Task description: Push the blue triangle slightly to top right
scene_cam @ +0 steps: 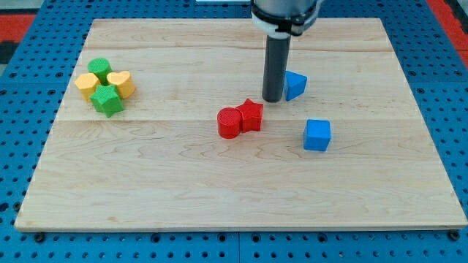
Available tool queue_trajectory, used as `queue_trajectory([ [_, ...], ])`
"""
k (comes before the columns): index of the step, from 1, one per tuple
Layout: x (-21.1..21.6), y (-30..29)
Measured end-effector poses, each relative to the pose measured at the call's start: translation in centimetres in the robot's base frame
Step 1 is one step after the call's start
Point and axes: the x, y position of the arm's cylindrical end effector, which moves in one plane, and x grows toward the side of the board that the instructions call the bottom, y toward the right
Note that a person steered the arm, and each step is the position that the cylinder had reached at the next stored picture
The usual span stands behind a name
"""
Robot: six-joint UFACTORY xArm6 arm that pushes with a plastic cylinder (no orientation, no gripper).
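Observation:
The blue triangle [295, 85] lies on the wooden board, right of centre and toward the view's top. My rod comes down from the view's top, and my tip [273, 98] rests on the board just left of the triangle, touching or nearly touching its left side. A red star-shaped block [251, 115] sits just below and left of my tip.
A red cylinder [229, 123] touches the red star's left side. A blue cube [317, 135] lies below and right of the triangle. At the view's left, two green blocks [107, 100] and two yellow blocks [121, 82] cluster together. The wooden board [234, 190] lies on a blue pegboard.

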Motion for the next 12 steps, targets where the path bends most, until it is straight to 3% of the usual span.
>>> queue_trajectory([
  [3, -3.0, 2.0],
  [6, -3.1, 8.8],
  [10, -7.9, 10.1],
  [12, -8.1, 12.9],
])
